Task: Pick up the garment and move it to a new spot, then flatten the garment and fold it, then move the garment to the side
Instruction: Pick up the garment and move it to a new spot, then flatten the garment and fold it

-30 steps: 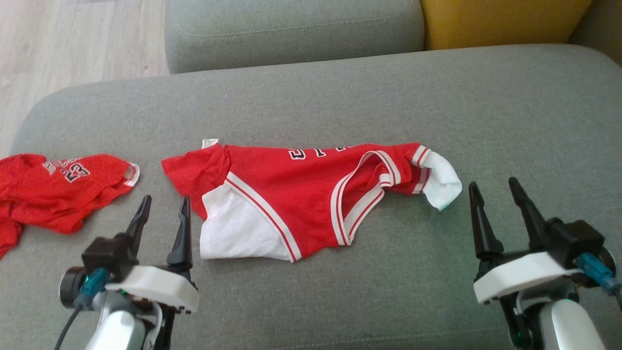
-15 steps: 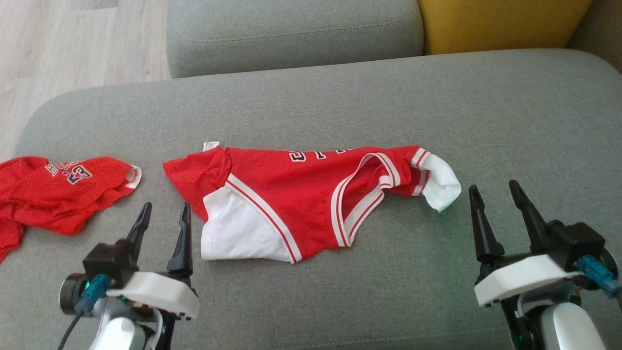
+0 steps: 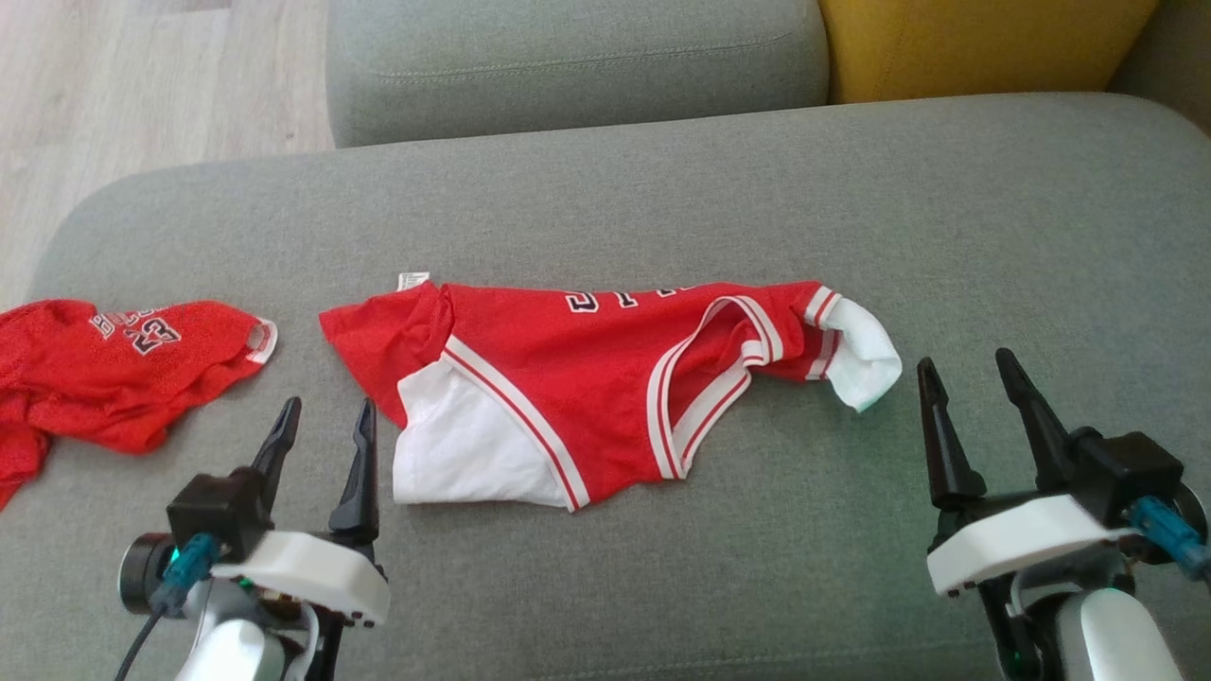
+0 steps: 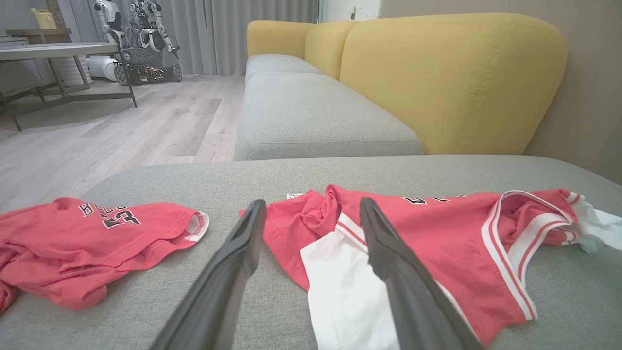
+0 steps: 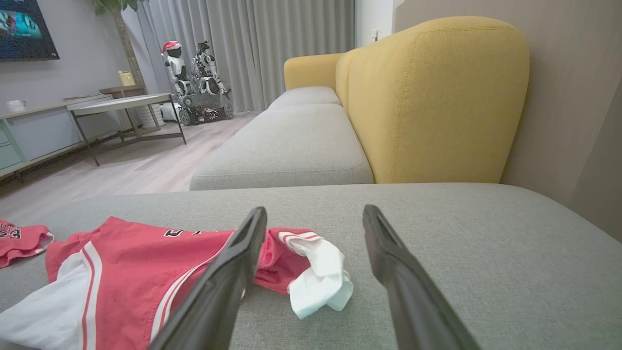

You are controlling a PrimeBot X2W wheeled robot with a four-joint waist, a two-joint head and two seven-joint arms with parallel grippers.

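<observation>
Garment, a red jersey with white panels and red-and-white striped trim, lies crumpled and stretched sideways across the middle of the grey sofa seat. It is partly folded over itself, with dark lettering along its far edge. A small white label pokes out at its far left corner, and a white sleeve bunches at its right end. The left gripper is low at the near left, its two dark fingers spread apart and holding nothing, just beside the garment's left edge. In the left wrist view the red corner and a white panel lie beyond and between those fingers. The right gripper is at the near right, likewise spread wide and empty, near the white sleeve but apart from it. In the right wrist view the sleeve shows between its fingers, farther along the seat. A second red jersey with dark numbers lies rumpled at the seat's left edge, apart from the garment. Beyond the seat are another grey cushion and a yellow backrest, with a pale wood floor at the far left.
</observation>
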